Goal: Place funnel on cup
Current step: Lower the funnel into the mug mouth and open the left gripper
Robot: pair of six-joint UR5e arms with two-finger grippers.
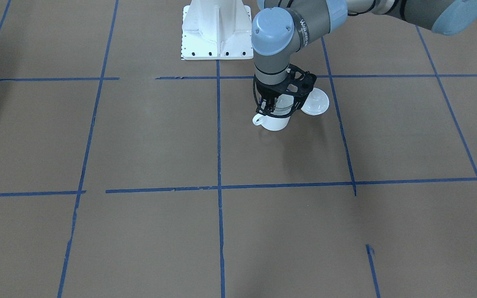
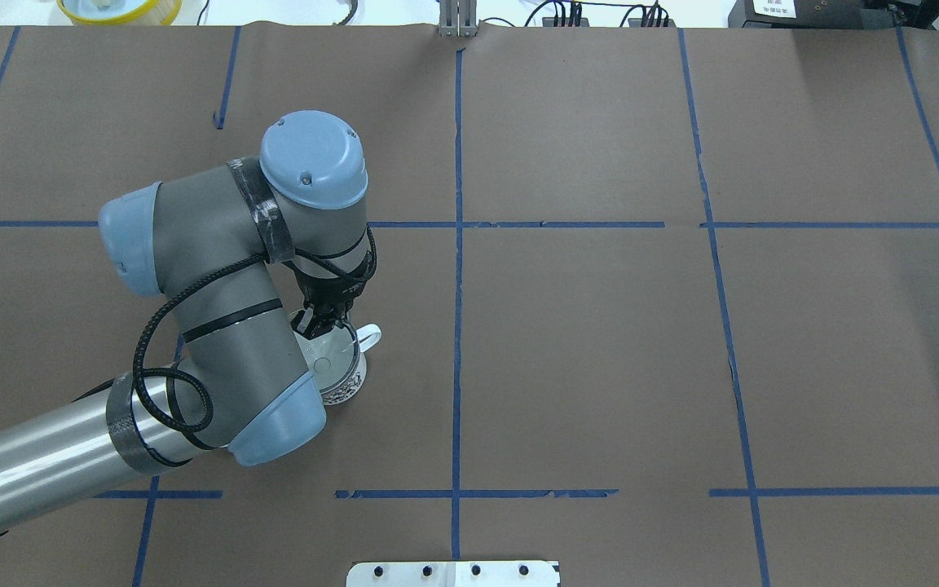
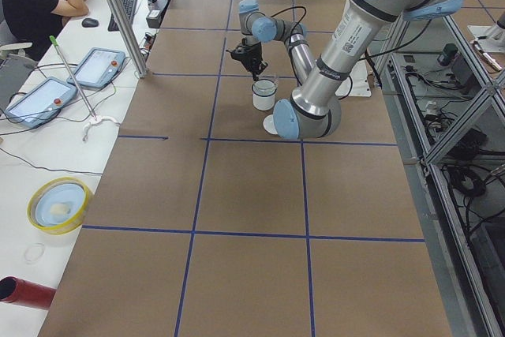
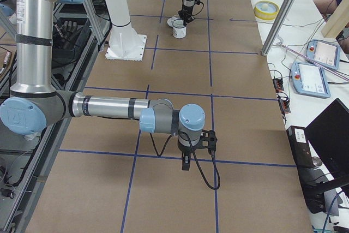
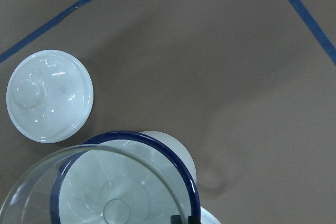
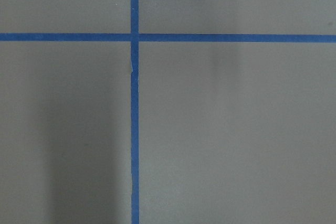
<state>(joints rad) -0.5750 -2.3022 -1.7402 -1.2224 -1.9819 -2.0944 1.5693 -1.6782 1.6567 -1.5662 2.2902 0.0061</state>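
Note:
The cup is a white enamel mug with a dark blue rim. It stands upright on the brown table, its handle pointing away from the arm. My left gripper is directly over it, shut on the rim of the clear funnel. The funnel is over the cup's mouth with its spout pointing down into the opening. I cannot tell whether it rests on the rim. The funnel also shows in the front view. My right gripper hangs above the table far from the cup; it is open.
A round white knobbed lid lies flat on the table just beside the cup, also in the front view. The robot's white base stands behind. Blue tape lines cross the brown table.

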